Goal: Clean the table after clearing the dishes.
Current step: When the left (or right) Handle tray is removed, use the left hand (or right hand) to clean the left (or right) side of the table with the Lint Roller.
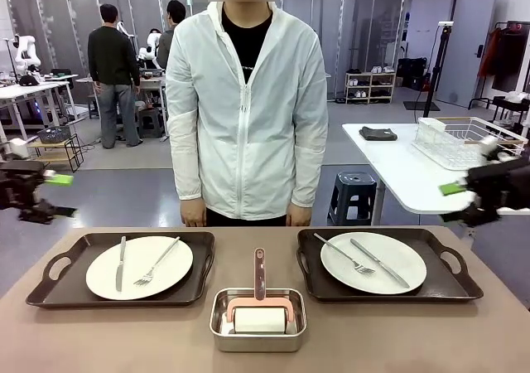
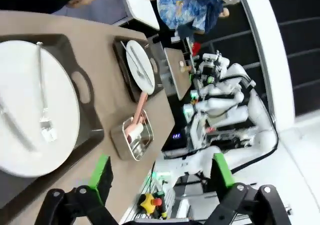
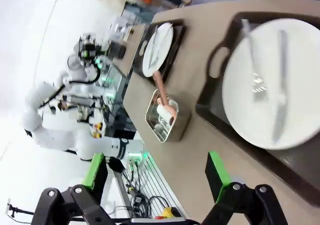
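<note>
While the left claw (image 2: pixel 161 171) and right claw (image 3: pixel 156 170) hang wide open and empty off either end, the matte brown table (image 1: pixel 373 340) carries two dark handled trays (image 1: pixel 50 290) along its far edge. Each holds a round white plate (image 1: pixel 99 278) with a metal fork (image 1: pixel 157 262) and knife (image 1: pixel 122 263). A small steel pan (image 1: pixel 219 323) sits between them, with bare tabletop on either side.
</note>
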Robot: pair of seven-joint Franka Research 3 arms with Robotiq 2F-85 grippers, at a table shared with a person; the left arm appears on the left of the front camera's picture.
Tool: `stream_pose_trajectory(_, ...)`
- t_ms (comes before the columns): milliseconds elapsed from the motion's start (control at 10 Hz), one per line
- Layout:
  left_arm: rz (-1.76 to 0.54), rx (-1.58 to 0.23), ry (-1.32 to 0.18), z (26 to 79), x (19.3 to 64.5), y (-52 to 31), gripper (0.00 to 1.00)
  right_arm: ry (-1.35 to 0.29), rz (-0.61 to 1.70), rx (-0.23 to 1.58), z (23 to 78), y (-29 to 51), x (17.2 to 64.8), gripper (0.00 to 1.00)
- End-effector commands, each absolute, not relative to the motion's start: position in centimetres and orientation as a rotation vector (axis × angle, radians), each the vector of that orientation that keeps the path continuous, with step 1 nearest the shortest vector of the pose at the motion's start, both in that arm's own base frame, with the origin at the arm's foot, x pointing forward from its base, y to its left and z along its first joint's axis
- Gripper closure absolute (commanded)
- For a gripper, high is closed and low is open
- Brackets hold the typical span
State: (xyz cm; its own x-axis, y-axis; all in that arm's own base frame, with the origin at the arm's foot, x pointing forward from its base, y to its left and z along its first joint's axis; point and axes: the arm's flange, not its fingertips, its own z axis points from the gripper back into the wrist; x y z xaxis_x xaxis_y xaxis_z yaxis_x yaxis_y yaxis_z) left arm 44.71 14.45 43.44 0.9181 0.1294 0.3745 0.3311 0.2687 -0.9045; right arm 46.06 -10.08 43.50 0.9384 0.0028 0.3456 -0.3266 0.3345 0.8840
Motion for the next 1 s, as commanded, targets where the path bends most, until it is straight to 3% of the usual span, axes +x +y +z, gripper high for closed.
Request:
stream_pose_trajectory(0,-0.016,-1.324,-0.479,44.4,43.1,19.0,0.00,-0.382,0.137,1.279,42.5,-14.5,44.7,0.00)
stream_pose_trajectory(600,0.309,-1.171,-0.550,43.6,35.6,31.0,0.00,-0.550,-0.155,1.245,40.8,-26.6,34.5,0.00)
stream_pose_trajectory(900,0.303,-1.183,-0.578,43.1,35.1,31.6,0.00,-0.538,-0.176,1.258,40.6,-28.0,34.5,0.00)
